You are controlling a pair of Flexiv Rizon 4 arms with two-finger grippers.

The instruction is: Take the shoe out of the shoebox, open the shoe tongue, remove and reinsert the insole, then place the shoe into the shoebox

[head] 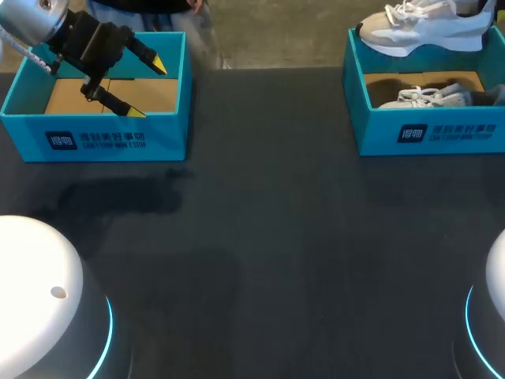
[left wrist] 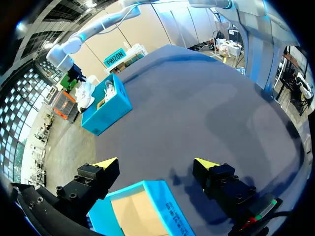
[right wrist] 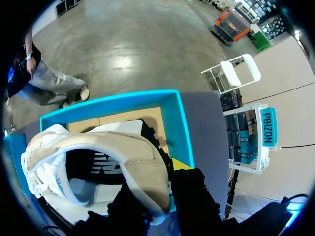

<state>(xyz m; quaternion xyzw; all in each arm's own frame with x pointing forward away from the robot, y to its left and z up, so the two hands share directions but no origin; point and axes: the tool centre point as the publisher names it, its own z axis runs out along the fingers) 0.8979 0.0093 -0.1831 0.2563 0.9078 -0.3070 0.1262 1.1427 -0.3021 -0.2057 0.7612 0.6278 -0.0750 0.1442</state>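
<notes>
Your beige-and-white lace-up sneaker (right wrist: 98, 157) hangs clamped at its collar in the right end effector (right wrist: 157, 183), held above the open teal cardboard shoebox (right wrist: 180, 129) under it, likely so the box walls won't hinder work on the tongue. A second white sneaker (head: 424, 96) lies in that box. The left end effector (head: 147, 88) hovers spread and empty-handed over another teal box (head: 102, 140), well apart across the dark tabletop (head: 268, 229).

I count two teal shoeboxes on my table: the left shoebox (head: 95, 140) and the right shoebox (head: 430, 133). Shoes number two as well (both pale): the raised shoe (head: 426, 28) above the right shoebox, and the boxed shoe (head: 418, 96) inside it.
</notes>
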